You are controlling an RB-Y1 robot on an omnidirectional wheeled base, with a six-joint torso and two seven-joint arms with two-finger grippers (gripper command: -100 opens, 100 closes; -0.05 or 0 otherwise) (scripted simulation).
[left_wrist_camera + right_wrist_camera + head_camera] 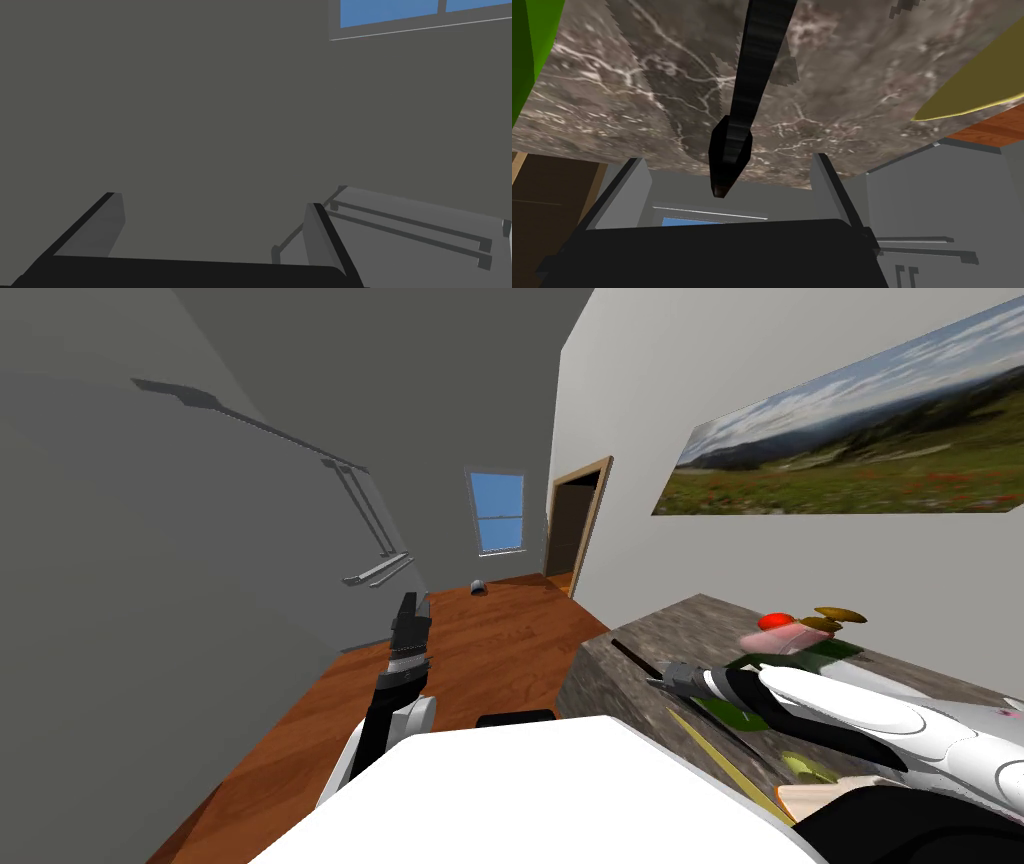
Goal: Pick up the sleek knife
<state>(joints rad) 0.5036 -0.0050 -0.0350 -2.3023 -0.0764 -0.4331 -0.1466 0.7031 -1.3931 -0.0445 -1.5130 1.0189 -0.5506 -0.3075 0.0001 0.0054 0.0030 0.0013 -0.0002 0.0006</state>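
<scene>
The knife (632, 655) is a long, thin black thing lying on the marbled brown tabletop (610, 693) near its front corner. In the right wrist view its black tapered end (732, 145) points back between my fingers, level with the table's edge. My right gripper (662, 678) (727, 165) is open, one finger (634, 187) on each side of that end, not touching it. My left gripper (410, 613) (215, 200) is held up over the wooden floor to the left, open and holding nothing.
On the table beyond my right arm lie a red ball (772, 621), a pink thing (785, 638) and a dark green tray (835, 653). A flat yellow strip (715, 753) (972, 85) lies beside the knife. A green thing (527, 50) is on its other side.
</scene>
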